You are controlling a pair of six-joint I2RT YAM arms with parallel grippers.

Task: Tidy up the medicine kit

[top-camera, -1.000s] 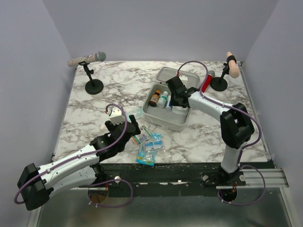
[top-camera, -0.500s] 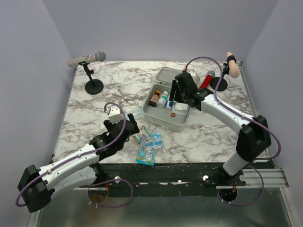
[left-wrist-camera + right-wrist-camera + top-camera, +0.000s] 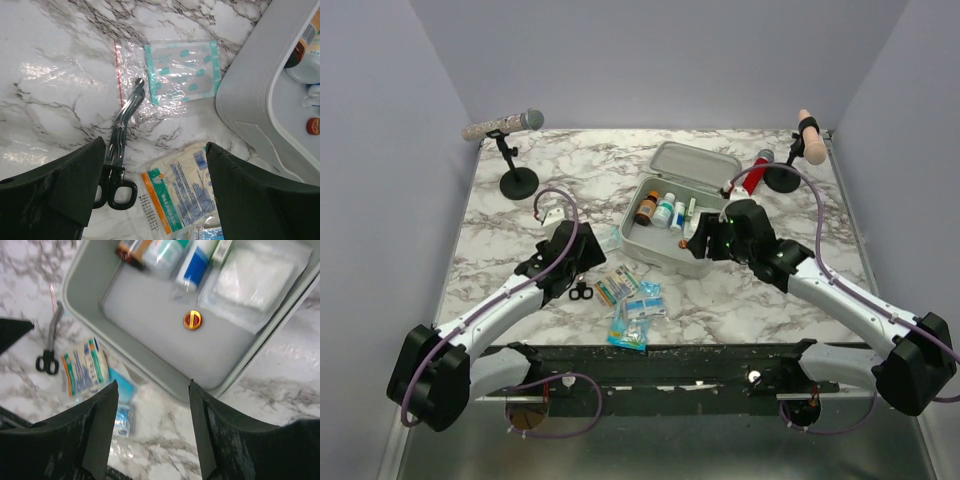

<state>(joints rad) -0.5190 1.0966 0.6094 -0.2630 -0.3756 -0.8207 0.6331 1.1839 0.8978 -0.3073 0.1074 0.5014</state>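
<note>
1. Top external view, far left: a microphone (image 3: 505,125) on a black stand sits at the upper left of the marble table (image 3: 520,220).
2. Left of centre, the left gripper (image 3: 582,272) hangs low over the table. In the left wrist view its fingers (image 3: 65,185) are spread wide with nothing gripped between them.
3. Below that gripper lie black-handled scissors (image 3: 581,292). Their blade tips rest on a clear zip bag (image 3: 182,70) that holds a teal-edged dressing.
4. Just right of the scissors is a printed packet (image 3: 180,195) with orange and blue lettering. Blue sachets (image 3: 628,330) lie nearer the lower edge of the table.
5. The medicine kit (image 3: 665,252) sits at the centre of the table, with its lid (image 3: 698,160) thrown open toward the upper side.
6. Along the upper side of the tray are an amber bottle (image 3: 646,208), a white bottle (image 3: 665,210) and a blue-labelled tube (image 3: 195,265). A white gauze pack (image 3: 255,280) lies at the right end, and a small red-and-gold cap (image 3: 192,319) lies loose on the tray floor.
7. The right gripper (image 3: 700,238) hangs over the kit's lower right edge, jaws parted and empty.
8. Far right, a red cylinder (image 3: 752,177) lies beside the lid, near a peach-coloured handle (image 3: 808,138) on a black stand.
</note>
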